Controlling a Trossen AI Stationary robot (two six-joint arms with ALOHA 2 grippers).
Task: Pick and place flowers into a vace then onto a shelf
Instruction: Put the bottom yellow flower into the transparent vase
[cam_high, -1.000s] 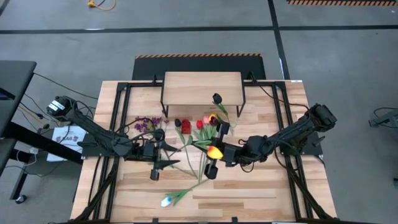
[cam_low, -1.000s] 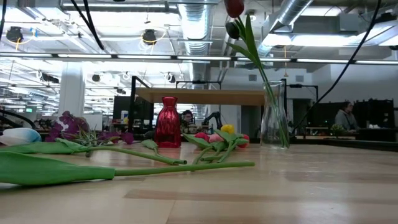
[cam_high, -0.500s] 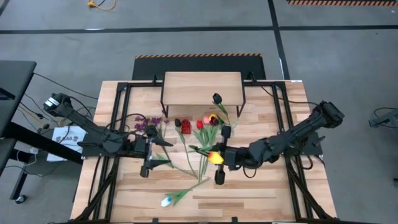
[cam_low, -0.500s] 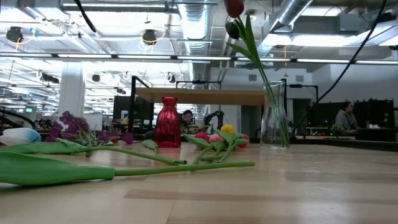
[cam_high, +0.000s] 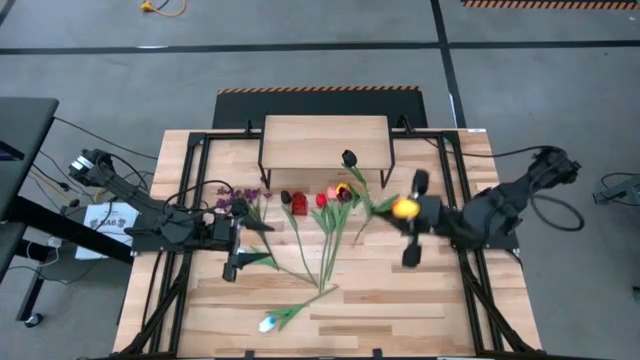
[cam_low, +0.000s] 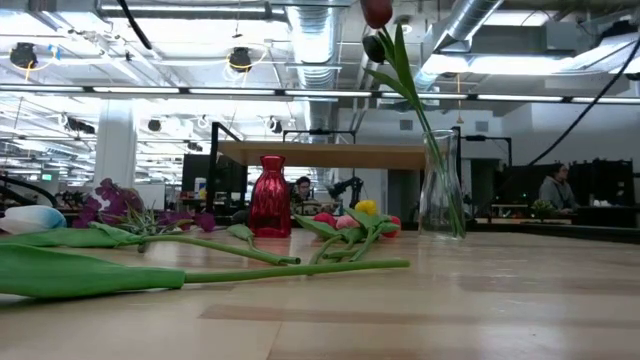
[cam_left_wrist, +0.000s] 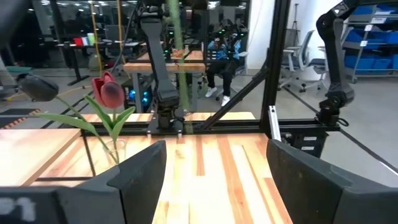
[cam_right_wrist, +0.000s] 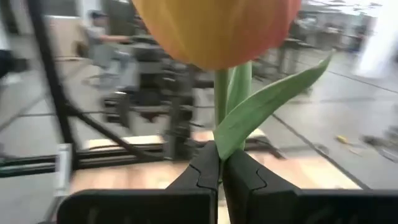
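Note:
My right gripper (cam_high: 408, 214) hovers over the table's right half, shut on an orange-yellow tulip (cam_high: 404, 208) whose blossom (cam_right_wrist: 217, 31) fills the right wrist view. My left gripper (cam_high: 236, 256) is open over the left half, near the loose flowers and touching nothing. A clear glass vase (cam_low: 442, 185) stands in front of the shelf (cam_high: 325, 142) with a red tulip (cam_low: 377, 12) and a near-black tulip (cam_high: 348, 157) in it. Purple blossoms (cam_high: 238, 198), red tulips (cam_high: 322, 200) and a white tulip (cam_high: 267, 323) lie flat on the table. My right gripper pinches the tulip's green stem (cam_right_wrist: 220, 127) between its two fingers, just below the blossom and beside a leaf (cam_right_wrist: 267, 99). The fingers come level from the table's right side and lie across the stem. The tulip is lifted clear, blossom uppermost.
A small red vase (cam_high: 298, 203) stands among the flowers left of the glass vase. Long green stems (cam_high: 325, 255) fan across the table's middle. A black frame (cam_high: 190, 190) runs along both sides. People sit in the room beyond the table (cam_low: 556, 188).
My right gripper has carried the orange-yellow tulip up and toward the table's right edge, away from the pile of stems in the middle; the tulip has come clear of the table. My left gripper has drawn back a little toward the table's left edge.

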